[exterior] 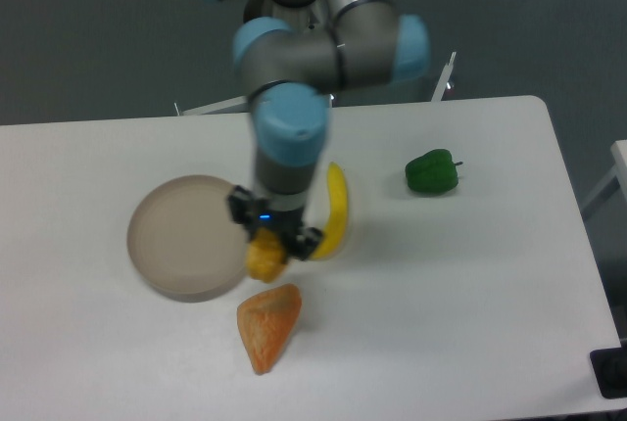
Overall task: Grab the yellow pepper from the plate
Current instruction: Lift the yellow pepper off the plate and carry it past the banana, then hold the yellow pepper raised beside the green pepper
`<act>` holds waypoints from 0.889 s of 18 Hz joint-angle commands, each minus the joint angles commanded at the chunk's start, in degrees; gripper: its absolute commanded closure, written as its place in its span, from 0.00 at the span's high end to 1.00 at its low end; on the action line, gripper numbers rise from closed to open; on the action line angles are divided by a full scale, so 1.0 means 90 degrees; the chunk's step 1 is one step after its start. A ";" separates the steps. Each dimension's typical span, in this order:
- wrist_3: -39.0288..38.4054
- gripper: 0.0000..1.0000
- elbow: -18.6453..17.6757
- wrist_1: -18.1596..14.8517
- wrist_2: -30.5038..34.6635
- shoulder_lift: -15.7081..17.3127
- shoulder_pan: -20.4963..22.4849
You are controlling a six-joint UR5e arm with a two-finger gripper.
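While pinched in the hand, the yellow pepper hangs just right of the plate, above the bench.

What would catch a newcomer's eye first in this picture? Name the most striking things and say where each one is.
The big blue and grey arm fills the middle, its gripper shut on the yellow pepper just past the right rim of the plate, which lies bare. Below the pepper lies an orange wedge, a banana lies partly behind the arm, and a green pepper sits alone to the right.
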 joint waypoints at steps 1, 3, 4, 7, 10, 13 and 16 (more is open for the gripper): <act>0.0322 0.02 0.0010 0.0000 0.0078 0.0000 0.0157; 0.0704 0.02 0.0000 0.0000 0.0128 0.0000 0.0392; 0.0871 0.02 0.0000 -0.0010 0.0176 -0.0010 0.0480; 0.1505 0.03 -0.0087 -0.0029 0.0585 -0.0117 0.0656; 0.1575 0.03 -0.0088 -0.0020 0.0879 -0.0166 0.0686; 0.1731 0.03 0.0000 0.0000 0.1153 -0.0293 0.0676; 0.1955 0.04 0.0195 -0.0010 0.1163 -0.0478 0.0676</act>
